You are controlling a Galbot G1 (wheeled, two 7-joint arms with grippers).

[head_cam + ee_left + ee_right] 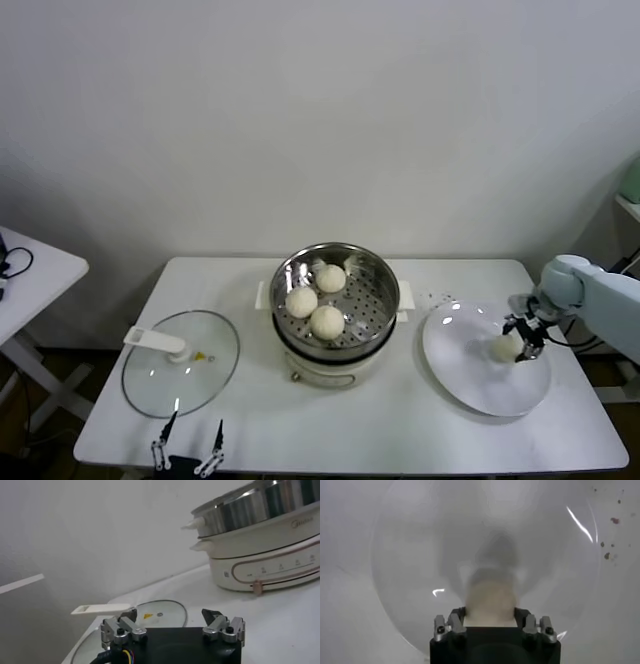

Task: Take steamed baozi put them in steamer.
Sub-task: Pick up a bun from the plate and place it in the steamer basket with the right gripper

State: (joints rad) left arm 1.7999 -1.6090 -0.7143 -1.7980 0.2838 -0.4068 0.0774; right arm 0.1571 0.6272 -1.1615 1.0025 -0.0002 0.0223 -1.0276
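We see a white counter [400, 430] standing against a plain pale wall, with the corner of a second white table [30, 275] off to the left. At the middle sits the steamer [335, 290], a round shiny steel basket with a perforated bottom on a cream cooker base with side handles. Three smooth, off-white buns [312, 295] lie inside it, close together. To its left a round glass lid [180, 365] with a white handle lies flat on the counter. To its right is a flat, glossy white plate [470, 385].

On that plate rests the fourth bun [503, 347]. Our right pincer [522, 338] is down over it, its fingers just starting to close on the bun's two sides; in the right wrist view the bun [490, 602] fills the space between the fingertips, with the plate [410, 555] beneath.

Our left pincer [188, 447] waits low at the counter's near edge, just in front of the lid, its fingers spread apart and holding nothing.
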